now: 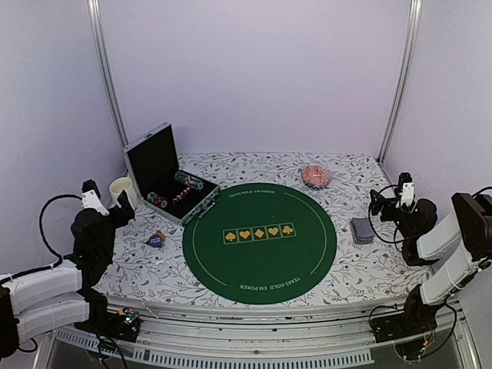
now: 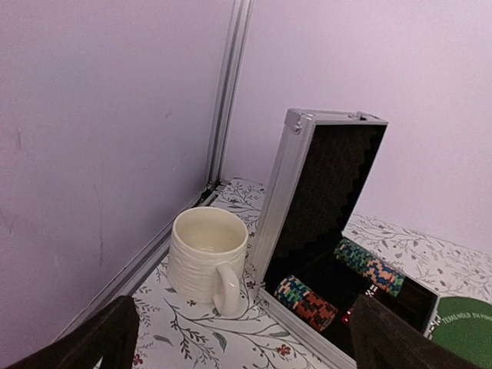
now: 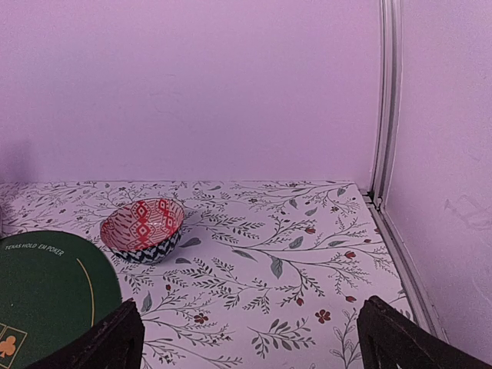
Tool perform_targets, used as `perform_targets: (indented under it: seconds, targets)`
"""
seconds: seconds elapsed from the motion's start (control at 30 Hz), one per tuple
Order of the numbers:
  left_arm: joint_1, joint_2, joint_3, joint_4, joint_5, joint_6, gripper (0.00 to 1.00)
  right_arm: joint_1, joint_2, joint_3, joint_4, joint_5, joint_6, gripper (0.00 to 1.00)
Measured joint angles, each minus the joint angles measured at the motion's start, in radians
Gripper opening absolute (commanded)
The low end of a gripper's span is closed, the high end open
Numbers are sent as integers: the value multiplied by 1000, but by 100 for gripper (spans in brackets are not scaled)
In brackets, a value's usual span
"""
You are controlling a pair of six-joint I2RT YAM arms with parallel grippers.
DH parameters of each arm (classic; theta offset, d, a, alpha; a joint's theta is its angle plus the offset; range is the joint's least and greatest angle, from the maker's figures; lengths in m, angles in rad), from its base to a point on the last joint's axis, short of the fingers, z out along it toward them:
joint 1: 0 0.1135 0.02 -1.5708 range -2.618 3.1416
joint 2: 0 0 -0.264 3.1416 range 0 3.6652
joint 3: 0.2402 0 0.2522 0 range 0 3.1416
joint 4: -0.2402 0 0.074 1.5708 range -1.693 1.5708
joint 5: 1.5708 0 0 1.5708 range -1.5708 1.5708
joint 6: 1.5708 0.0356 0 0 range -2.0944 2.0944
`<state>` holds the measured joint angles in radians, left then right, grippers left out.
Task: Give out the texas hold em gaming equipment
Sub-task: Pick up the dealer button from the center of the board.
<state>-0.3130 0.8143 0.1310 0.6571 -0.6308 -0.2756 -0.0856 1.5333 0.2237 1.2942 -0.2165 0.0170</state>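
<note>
- Hovering at the left edge of the top view, my left tool [image 1: 121, 209] stands wide open and empty, just to the lower left of the white mug [image 1: 121, 189] in the frame.
- At the right edge, my right tool [image 1: 382, 201] is also spread wide and holds nothing.
- A round green poker mat [image 1: 260, 241] fills the centre of the flower-patterned desk [image 1: 361, 269].
- An open metal case [image 1: 157, 165] sits to the upper left of the mat with its lid upright. Rolls of striped poker chips [image 1: 188, 183] lie inside it.
- A stack of blue-grey playing cards [image 1: 362, 230] lies on the desk just right of the mat, to the lower left of my right tool.
- Orange and purple marker discs [image 1: 157, 239] lie together left of the mat, below the case in the frame.
- A pink patterned dish [image 1: 316, 176] rests near the mat's upper right edge.
</note>
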Motion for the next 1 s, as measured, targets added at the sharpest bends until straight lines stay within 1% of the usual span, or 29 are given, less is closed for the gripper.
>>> perform_targets:
  seconds: [0.13, 0.27, 0.3, 0.37, 0.43, 0.5, 0.57, 0.67, 0.77, 0.83, 0.87, 0.9, 0.93, 1.0]
  targets:
    - [0, 0, 25, 8, 124, 117, 98, 0, 0, 0, 0, 0, 0, 99]
    - [0, -4, 166, -83, 293, 161, 98, 0, -6, 3, -15, 0, 0, 99]
    - [0, -4, 206, -114, 346, 170, 98, 0, -28, 18, -76, 0, 0, 99]
    - [0, 4, 328, -232, 462, 192, 98, 0, -109, 91, -241, 2, 2, 99]
    - [0, 19, 441, -337, 540, 196, 98, 0, -188, 179, -356, -7, 13, 99]
    - [0, 30, 523, -420, 587, 169, 98, -1, -274, 264, -436, -45, 39, 99]
    - [0, 29, 578, -490, 623, 104, 98, -2, -339, 330, -492, -102, 76, 99]
    - [0, -24, 563, -505, 723, 16, 98, -2, -380, 438, -600, -225, 155, 99]
    - [0, -132, 434, -414, 854, -32, 98, 4, -372, 529, -761, -322, 235, 99]
    - [0, -184, 359, -377, 884, -77, 98, 28, -359, 579, -893, -315, 264, 99]
    - [0, -188, 347, -371, 888, -88, 98, 48, -351, 607, -973, -294, 273, 99]
    - [0, -179, 346, -373, 893, -96, 98, 72, -343, 628, -1042, -267, 277, 99]
    - [0, -159, 354, -380, 897, -92, 98, 117, -328, 666, -1152, -215, 274, 99]
    - [0, -101, 394, -420, 908, -73, 98, 191, -290, 729, -1307, -130, 267, 99]
